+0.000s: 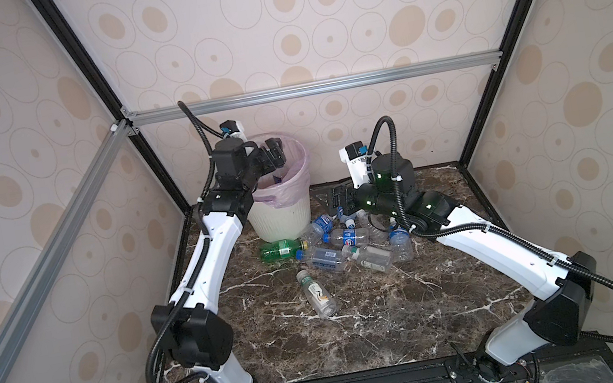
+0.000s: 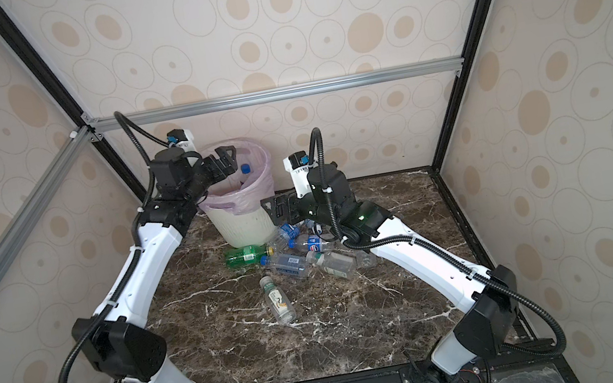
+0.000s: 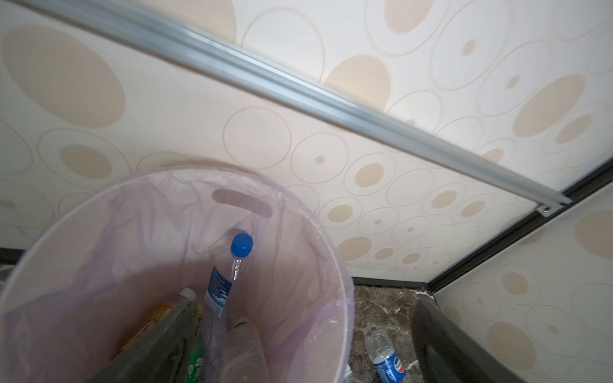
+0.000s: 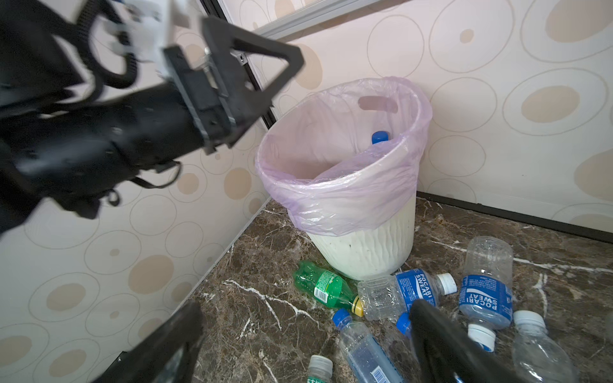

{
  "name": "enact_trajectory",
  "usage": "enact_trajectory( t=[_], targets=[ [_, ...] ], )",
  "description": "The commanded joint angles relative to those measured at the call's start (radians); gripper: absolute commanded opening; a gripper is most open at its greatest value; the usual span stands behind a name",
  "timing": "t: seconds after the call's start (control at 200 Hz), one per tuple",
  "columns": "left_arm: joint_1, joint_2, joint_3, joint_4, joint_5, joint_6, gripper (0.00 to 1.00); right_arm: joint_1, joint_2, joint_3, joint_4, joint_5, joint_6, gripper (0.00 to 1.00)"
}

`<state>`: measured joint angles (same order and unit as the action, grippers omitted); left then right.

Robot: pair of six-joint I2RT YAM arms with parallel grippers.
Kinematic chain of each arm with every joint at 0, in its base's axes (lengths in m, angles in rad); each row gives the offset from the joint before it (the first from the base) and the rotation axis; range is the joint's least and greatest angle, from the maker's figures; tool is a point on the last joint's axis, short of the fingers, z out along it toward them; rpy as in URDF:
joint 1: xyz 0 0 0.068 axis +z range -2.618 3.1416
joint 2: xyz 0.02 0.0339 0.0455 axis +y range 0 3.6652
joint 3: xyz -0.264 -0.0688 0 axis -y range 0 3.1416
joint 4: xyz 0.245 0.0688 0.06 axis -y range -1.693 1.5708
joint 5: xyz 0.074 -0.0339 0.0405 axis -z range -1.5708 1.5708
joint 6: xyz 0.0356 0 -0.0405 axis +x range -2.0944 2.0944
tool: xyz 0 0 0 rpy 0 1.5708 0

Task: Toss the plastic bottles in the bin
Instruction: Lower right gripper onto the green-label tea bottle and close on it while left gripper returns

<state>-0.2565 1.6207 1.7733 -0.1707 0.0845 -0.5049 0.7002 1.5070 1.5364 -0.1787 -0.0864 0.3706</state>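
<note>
The bin [image 1: 280,222] [image 2: 243,224], white and ribbed with a pale pink bag, stands at the back left. My left gripper [image 1: 273,154] [image 3: 303,306] hangs open over its mouth, holding nothing. Inside, a clear blue-capped bottle [image 3: 229,291] leans against the bag among other plastic bottles. Several more lie on the table by the bin: a green one [image 1: 281,249] [image 4: 323,287], blue-labelled ones [image 4: 404,291] and a lone clear one [image 1: 317,294] nearer the front. My right gripper [image 1: 342,199] [image 4: 306,308] is open above this pile, empty.
The dark marble tabletop [image 1: 362,331] is boxed in by patterned walls on three sides. An aluminium rail [image 1: 300,90] crosses the back wall above the bin. Black frame posts [image 1: 163,174] stand in the back corners.
</note>
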Motion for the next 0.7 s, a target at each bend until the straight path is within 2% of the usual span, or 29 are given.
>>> enact_trajectory(
  t=[0.0, 0.27, 0.46, 0.695],
  targets=[
    [-0.007, -0.117, -0.045, 0.058, 0.002, -0.011, 0.99, 0.0, -0.047, -0.02, 0.028, -0.017, 0.035, 1.0],
    [-0.024, -0.269, -0.255, 0.045, 0.013, -0.035, 0.99, 0.003, -0.104, -0.117, 0.008, -0.012, 0.051, 1.0],
    [-0.031, -0.389, -0.449, 0.067, 0.015, -0.064, 0.99, 0.037, -0.141, -0.225, -0.024, 0.04, 0.027, 1.0],
    [-0.031, -0.465, -0.603, 0.028, 0.096, -0.131, 0.99, 0.108, -0.142, -0.395, -0.027, 0.103, 0.034, 1.0]
  ],
)
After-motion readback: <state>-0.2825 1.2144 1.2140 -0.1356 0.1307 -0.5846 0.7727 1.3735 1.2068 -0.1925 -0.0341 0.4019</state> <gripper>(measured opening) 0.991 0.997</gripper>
